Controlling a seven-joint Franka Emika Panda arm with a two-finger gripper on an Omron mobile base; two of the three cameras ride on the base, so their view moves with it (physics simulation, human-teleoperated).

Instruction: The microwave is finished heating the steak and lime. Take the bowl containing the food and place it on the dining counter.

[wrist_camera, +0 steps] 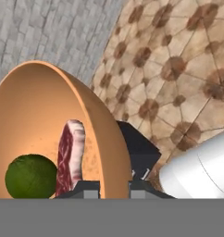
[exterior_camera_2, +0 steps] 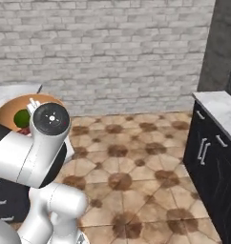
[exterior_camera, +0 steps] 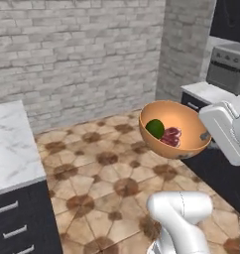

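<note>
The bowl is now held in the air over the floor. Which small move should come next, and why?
Probably carry it on toward the marble counter at the left, keeping it level. The gripper is shut on the rim of the bowl, which hangs over the tiled floor, slightly tilted, with the lime and steak loose inside.

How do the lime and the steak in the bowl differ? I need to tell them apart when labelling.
The lime is round, smooth and green; the steak is a lumpy dark red piece streaked with pale fat. In the hand view the lime looks ball-shaped, the steak long and narrow. Both lie side by side inside the orange bowl.
</note>
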